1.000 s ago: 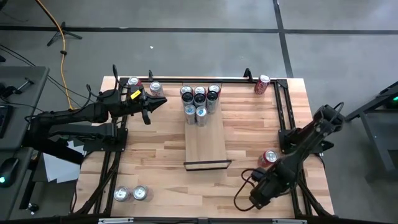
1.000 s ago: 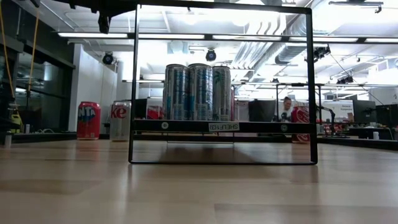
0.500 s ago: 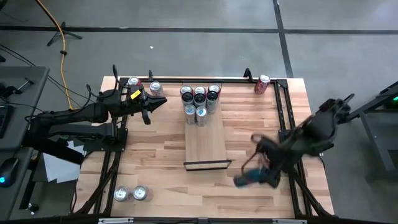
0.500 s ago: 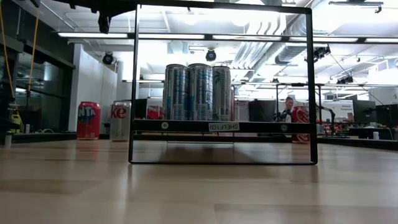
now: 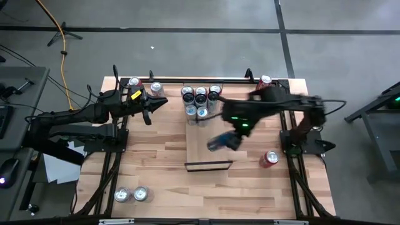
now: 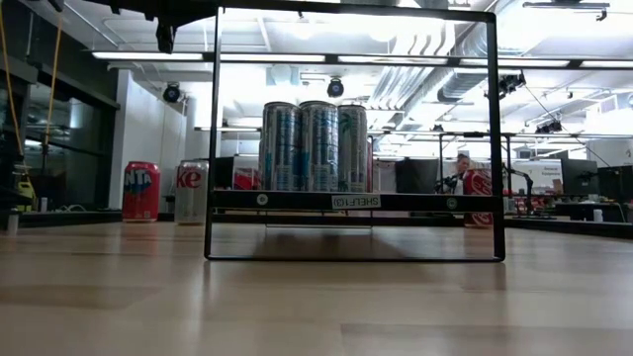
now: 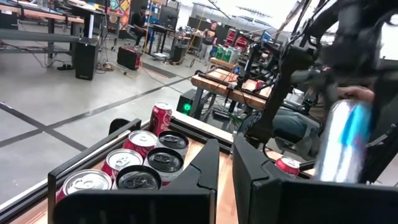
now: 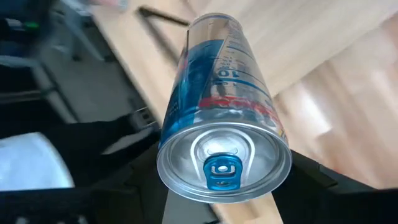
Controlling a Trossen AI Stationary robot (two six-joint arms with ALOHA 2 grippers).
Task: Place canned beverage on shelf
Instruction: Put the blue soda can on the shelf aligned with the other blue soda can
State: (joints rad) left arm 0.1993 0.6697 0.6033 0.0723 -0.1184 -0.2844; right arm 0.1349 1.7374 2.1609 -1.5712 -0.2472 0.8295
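Swung from counter's [image 5: 250, 181] near-right corner over shelf [image 5: 206, 153]: right gripper [image 5: 226, 140], jaws clamping blue can [image 5: 219, 142]. Eight cans [image 5: 200, 103] clustered at shelf's far end. Left gripper [image 5: 152, 107] parked, jaws shut.

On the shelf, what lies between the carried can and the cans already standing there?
In the high view, only bare shelf board separates the can in the right gripper from the standing cans.

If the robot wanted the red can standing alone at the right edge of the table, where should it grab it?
Judging by the high view, the red can stands upright beside the black frame rail. Best to grip its round side wall around mid-height, coming from the open table side or from above, since the rail seems to block the far side. The right gripper already holds a blue-and-silver can.
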